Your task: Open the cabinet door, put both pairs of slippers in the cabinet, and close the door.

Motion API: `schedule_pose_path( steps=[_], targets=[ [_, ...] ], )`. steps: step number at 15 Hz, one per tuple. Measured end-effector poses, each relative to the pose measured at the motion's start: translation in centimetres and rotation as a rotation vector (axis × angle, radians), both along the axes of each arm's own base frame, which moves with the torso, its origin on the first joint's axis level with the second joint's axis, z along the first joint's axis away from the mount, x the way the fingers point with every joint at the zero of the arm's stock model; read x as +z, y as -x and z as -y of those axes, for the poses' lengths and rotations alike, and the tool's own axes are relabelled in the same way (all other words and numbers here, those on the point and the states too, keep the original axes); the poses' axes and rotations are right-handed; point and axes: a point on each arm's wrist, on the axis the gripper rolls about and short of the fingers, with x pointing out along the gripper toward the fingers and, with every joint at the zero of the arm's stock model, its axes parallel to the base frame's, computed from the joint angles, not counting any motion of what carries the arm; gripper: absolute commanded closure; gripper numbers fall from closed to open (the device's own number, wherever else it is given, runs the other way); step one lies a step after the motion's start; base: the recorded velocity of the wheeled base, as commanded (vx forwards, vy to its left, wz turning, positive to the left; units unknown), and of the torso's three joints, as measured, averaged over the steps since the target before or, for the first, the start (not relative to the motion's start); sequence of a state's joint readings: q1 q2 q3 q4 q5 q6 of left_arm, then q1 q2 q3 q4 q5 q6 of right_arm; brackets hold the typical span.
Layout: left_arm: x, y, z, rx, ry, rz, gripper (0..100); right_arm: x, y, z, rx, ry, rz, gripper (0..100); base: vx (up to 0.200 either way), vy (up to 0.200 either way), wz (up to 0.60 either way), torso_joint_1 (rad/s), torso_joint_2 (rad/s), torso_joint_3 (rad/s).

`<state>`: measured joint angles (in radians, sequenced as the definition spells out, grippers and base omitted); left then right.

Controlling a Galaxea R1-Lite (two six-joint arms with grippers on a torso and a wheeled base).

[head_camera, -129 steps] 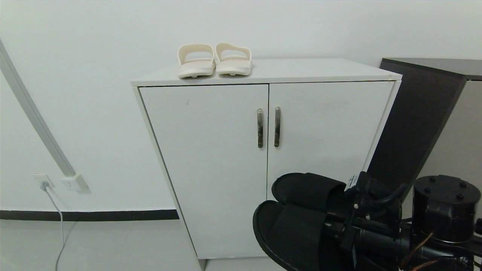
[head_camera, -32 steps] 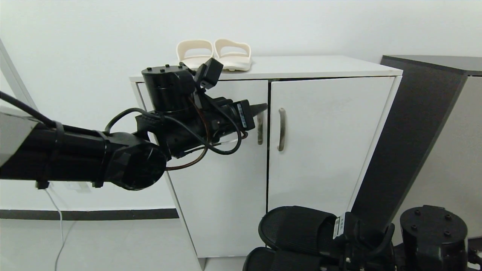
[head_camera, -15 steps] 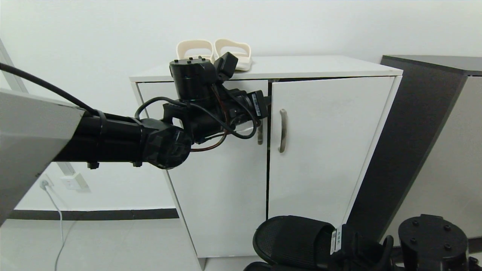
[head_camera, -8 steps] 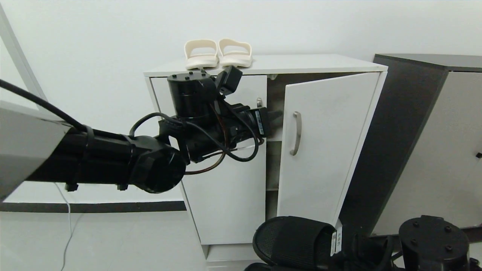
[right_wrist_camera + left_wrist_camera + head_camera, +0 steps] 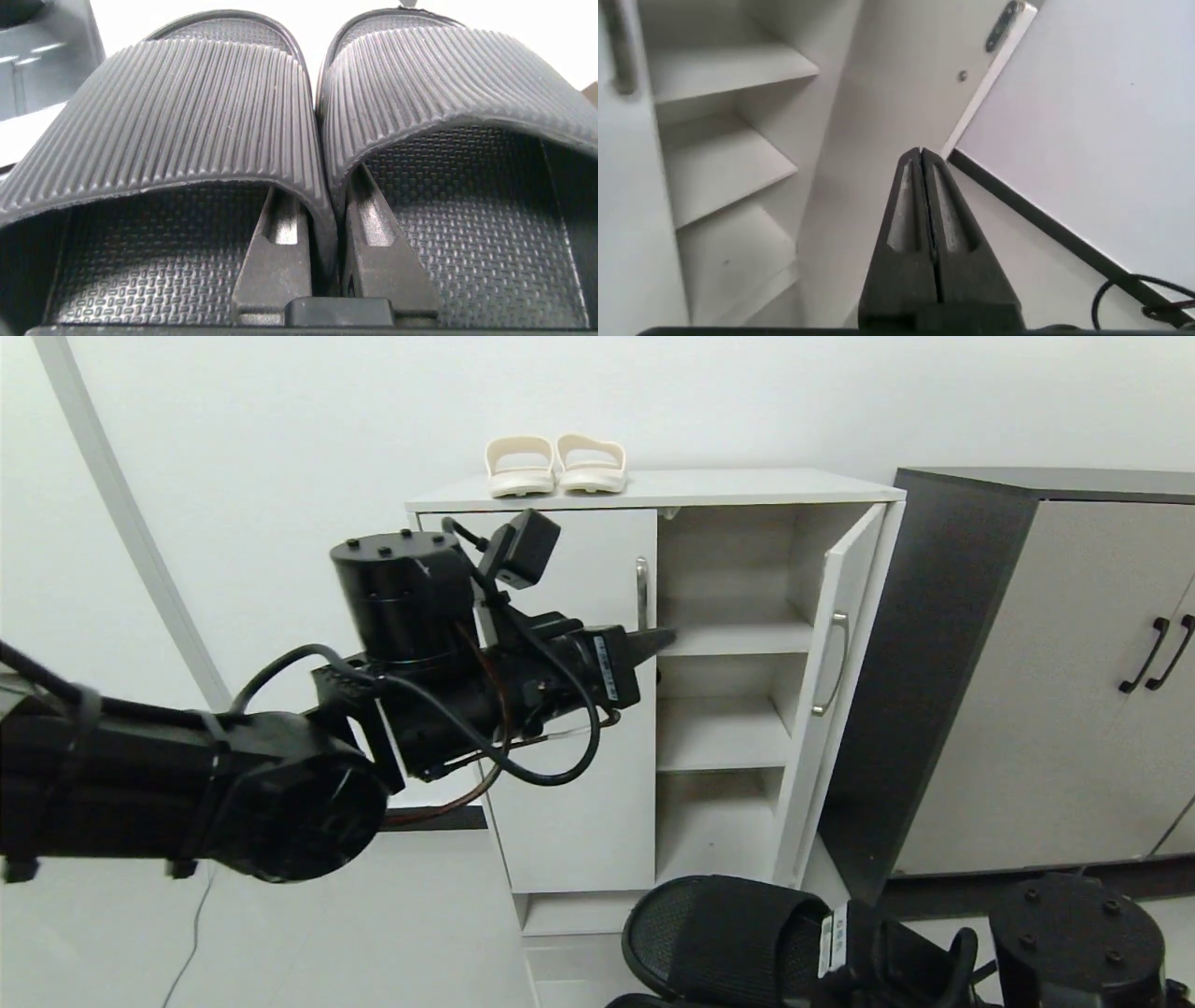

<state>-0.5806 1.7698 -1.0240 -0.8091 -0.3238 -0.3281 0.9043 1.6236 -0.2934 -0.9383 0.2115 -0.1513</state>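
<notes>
The left gripper (image 5: 665, 637), unseen at first, came up to the seam between the doors and has since drawn back, fingers pressed together. The right door (image 5: 840, 616), shut before, has swung wide open to the gripper's right, baring the shelves (image 5: 728, 639) just ahead of its tip. The right gripper (image 5: 318, 201), clamped on the black slippers (image 5: 728, 933), has sunk lower.

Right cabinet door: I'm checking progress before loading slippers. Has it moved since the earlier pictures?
Yes. The right cabinet door has swung open, away from the closed left door, baring the shelves.
</notes>
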Motion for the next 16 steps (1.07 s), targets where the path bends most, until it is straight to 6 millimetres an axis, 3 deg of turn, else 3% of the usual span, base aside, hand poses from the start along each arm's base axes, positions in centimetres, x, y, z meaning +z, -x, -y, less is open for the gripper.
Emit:
schedule_pose_path(
  steps=[3, 6, 10, 16],
  targets=[
    [-0.2, 2.0, -3.8, 0.068, -0.013, -0.021, 100, 0.2, -0.9, 0.1, -0.035, -0.008, 0.004, 100, 0.000, 0.000, 0.00, 0.000, 0.00, 0.000],
    [-0.1, 5.7, -8.9, 0.179, -0.033, -0.048, 100, 0.2, -1.8, 0.2, -0.077, -0.023, -0.015, 100, 0.000, 0.000, 0.00, 0.000, 0.00, 0.000],
    [-1.2, 13.8, -14.6, 0.370, -0.126, -0.050, 100, 0.2, -2.3, 0.1, -0.093, -0.025, -0.019, 100, 0.000, 0.000, 0.00, 0.000, 0.00, 0.000],
    [-6.5, 26.0, -19.0, 0.775, -0.296, -0.131, 100, 0.2, -2.5, 0.3, -0.106, -0.025, -0.023, 100, 0.000, 0.000, 0.00, 0.000, 0.00, 0.000]
  ],
)
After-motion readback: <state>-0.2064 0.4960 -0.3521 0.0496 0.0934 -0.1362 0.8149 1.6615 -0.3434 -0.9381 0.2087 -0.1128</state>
